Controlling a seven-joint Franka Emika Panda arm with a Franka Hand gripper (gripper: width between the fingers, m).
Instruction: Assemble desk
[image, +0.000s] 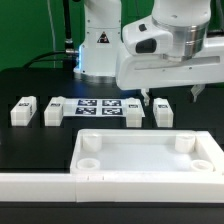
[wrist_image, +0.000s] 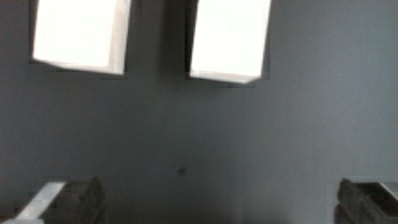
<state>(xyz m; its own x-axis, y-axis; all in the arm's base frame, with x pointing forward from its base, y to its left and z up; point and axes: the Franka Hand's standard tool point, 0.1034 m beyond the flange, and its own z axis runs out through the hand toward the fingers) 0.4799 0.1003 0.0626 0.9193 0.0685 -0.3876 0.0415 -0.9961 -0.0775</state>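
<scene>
Our gripper (image: 168, 97) hangs over the table (wrist_image: 214, 130) with its fingers (wrist_image: 50, 200) spread wide and nothing between them. One leg (wrist_image: 231, 40) and a second leg (wrist_image: 84, 35) lie side by side just ahead of the fingertips, long axes crosswise to the line joining the fingers, so we judge closing would take a leg across its narrow width. The desk slab (image: 150, 150) lies apart from the fingers, untouched.

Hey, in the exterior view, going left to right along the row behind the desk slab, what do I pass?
First leg → second leg → marker board → third leg → fourth leg.
</scene>
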